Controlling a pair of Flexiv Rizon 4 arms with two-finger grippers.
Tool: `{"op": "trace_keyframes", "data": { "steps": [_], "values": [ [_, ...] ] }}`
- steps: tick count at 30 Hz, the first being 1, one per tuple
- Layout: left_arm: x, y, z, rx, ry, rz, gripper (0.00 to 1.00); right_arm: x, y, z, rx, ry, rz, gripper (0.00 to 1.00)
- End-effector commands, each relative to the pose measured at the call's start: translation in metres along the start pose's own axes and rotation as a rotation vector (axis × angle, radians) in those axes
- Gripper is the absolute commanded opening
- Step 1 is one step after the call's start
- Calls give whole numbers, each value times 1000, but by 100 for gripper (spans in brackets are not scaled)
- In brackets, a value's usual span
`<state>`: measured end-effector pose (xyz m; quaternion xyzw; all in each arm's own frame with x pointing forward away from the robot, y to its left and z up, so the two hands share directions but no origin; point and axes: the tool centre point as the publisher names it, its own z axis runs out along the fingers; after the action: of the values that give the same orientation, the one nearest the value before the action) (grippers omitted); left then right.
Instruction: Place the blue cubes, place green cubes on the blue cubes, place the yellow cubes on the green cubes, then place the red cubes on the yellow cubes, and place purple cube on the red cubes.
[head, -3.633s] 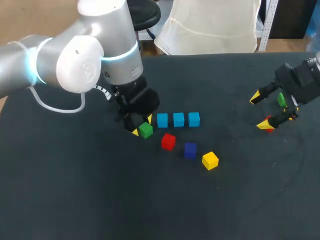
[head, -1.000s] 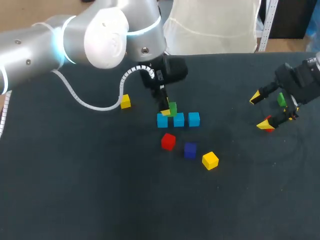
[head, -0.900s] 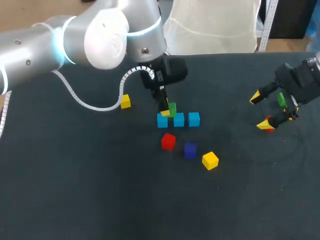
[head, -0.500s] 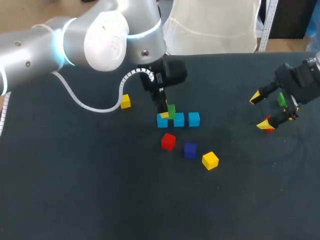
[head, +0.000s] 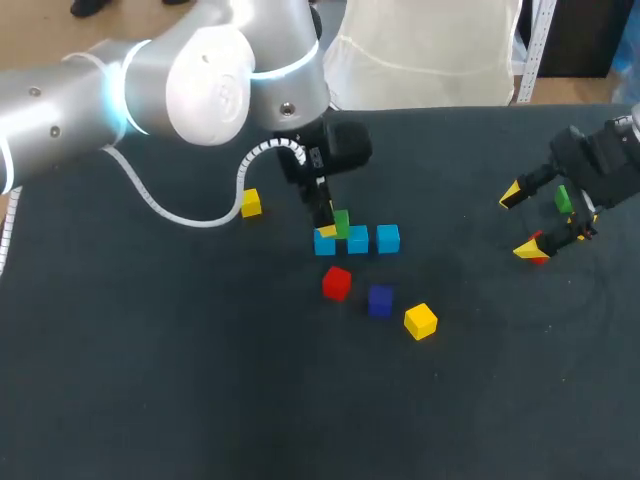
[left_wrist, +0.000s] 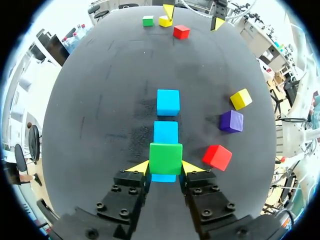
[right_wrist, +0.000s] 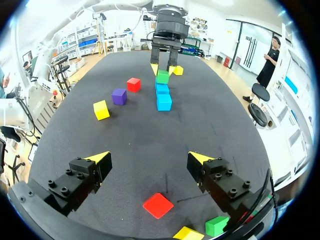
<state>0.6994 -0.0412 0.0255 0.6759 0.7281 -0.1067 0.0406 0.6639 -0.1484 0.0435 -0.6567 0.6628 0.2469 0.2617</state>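
Observation:
Three blue cubes form a row; the left one (head: 324, 242) lies under my left gripper (head: 335, 226). That gripper (left_wrist: 165, 168) is shut on a green cube (left_wrist: 165, 157) and holds it just over the gap between this blue cube (left_wrist: 163, 178), of which only a sliver shows, and the middle one. Whether it touches them I cannot tell. The other blue cubes (left_wrist: 165, 132) (left_wrist: 168, 102) lie ahead of the fingers. A red cube (head: 337, 283), a purple cube (head: 380, 300) and a yellow cube (head: 421, 321) lie in front of the row. My right gripper (head: 520, 222) stands open at the far right, holding nothing.
A second yellow cube (head: 250, 204) lies left of the row. Under my right gripper (right_wrist: 149, 159) lie a red cube (right_wrist: 158, 205), a green cube (right_wrist: 217, 225) and a yellow cube (right_wrist: 187, 233). The left arm's white cable (head: 180, 215) hangs low over the table.
My left arm lifted the green cube from the table left of the row and carried it over the gap between the left and middle blue cubes. In the last second it sank slightly. The right arm stayed still.

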Motion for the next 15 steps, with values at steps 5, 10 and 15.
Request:
{"op": "trace_keyframes", "data": {
  "steps": [5,10,15],
  "values": [
    [-1,2,1,5,7,3,22,1,-1,0,0,-3,-1,100],
    [-1,3,2,7,11,3,24,1,-1,0,0,-3,-1,100],
    [-2,4,3,8,13,3,25,1,-1,0,0,-3,-1,100]
  ]
}}
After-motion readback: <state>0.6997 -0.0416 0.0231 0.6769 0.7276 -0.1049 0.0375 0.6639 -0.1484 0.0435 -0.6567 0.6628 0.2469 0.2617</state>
